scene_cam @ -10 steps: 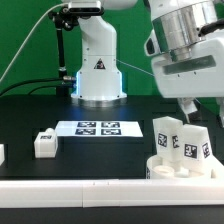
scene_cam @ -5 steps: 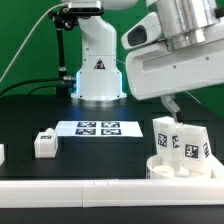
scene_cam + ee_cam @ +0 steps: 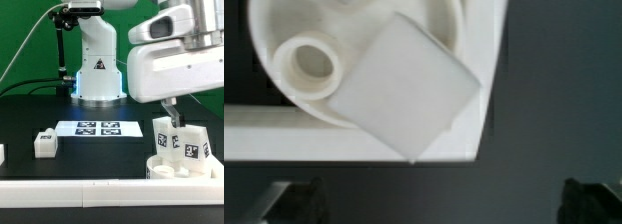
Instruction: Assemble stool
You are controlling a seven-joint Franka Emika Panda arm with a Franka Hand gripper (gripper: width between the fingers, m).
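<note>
Black tabletop (image 3: 100,158) lies under the gripper (image 3: 173,114), which hangs with jaws apart and empty just above the legs (image 3: 194,148) standing on the seat (image 3: 176,170), a spare leg (image 3: 44,143) well away from that seat, and an off-centre descent could topple a standing leg.

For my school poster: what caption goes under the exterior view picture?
Open gripper hangs over the stool seat with legs standing on it; one loose leg sits apart on the table.

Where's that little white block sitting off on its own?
The loose leg sits toward the exterior view's left, just left of the marker board and well apart from the seat at the right.
</note>
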